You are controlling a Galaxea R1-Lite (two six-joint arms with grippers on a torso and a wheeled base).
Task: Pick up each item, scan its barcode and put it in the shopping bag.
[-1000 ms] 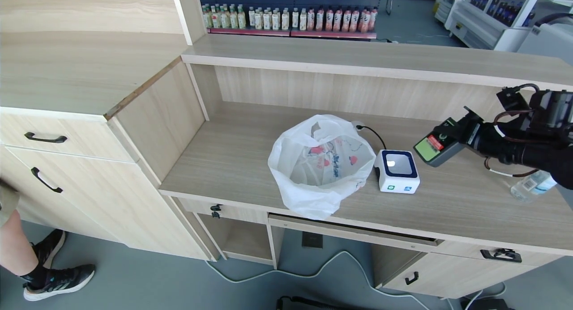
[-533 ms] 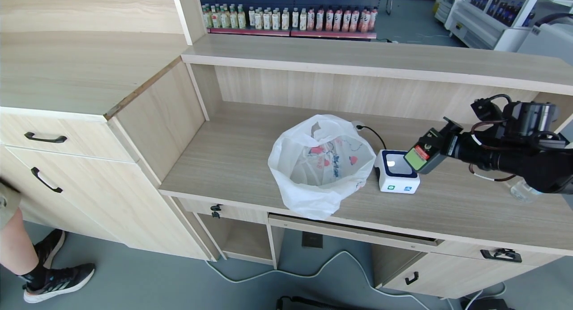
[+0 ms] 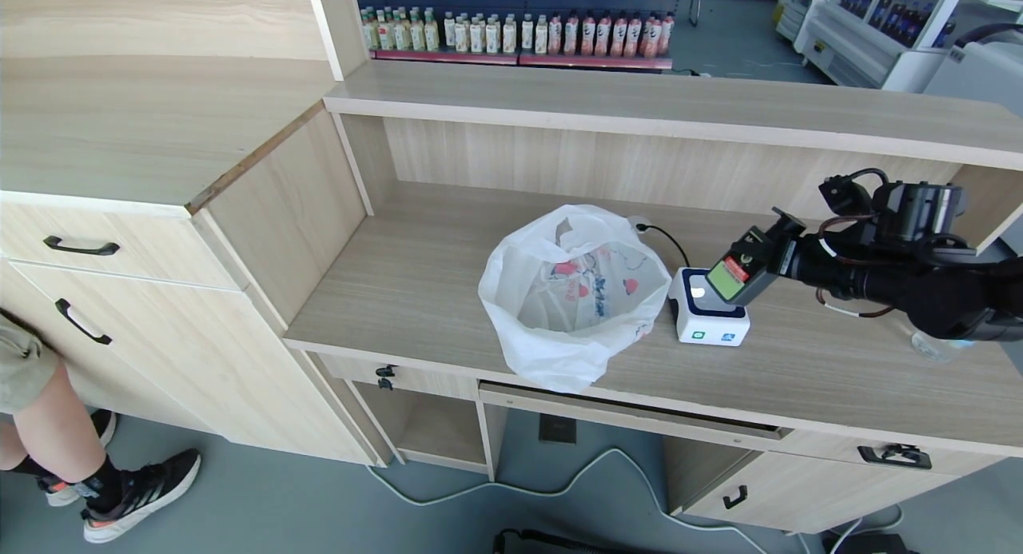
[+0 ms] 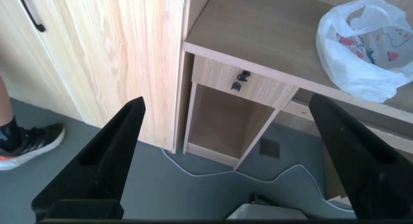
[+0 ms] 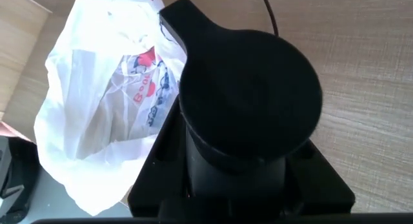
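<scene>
Container, dark with a green-and-red label (image 3: 737, 276), sits clamped in the right gripper (image 3: 774, 258), hovering just above the white box-shaped barcode scanner (image 3: 713, 322). White plastic shopping bag (image 3: 571, 298) touches the scanner, mouth open. Left gripper (image 4: 227, 108) hangs well apart from it, fingers spread wide.

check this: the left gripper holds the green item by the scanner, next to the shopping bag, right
Wrong arm: in the head view the right gripper holds the green item by the scanner, next to the shopping bag.
</scene>
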